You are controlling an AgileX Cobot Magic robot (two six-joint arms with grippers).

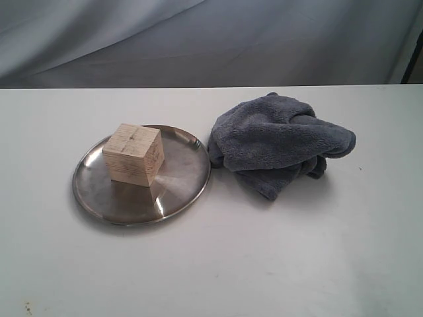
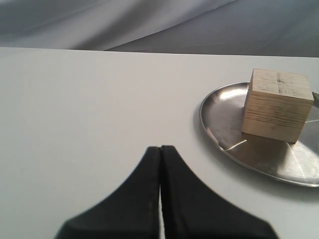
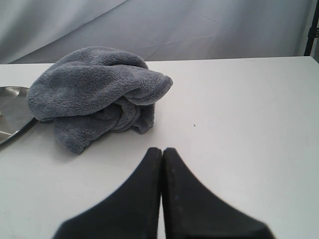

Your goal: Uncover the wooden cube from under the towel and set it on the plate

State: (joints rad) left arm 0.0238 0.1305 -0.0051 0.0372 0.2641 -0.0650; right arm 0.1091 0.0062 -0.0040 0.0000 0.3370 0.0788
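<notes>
The wooden cube stands upright on the steel plate, towards its back left; the left wrist view shows the cube on the plate too. Right of the plate the blue-grey towel lies crumpled in a heap, its edge touching the plate's rim. Neither gripper appears in the exterior view. My left gripper is shut and empty over bare table, well apart from the plate. My right gripper is shut and empty, short of the towel.
A white table carries everything. Grey cloth hangs behind its back edge. A dark stand shows at the far right edge.
</notes>
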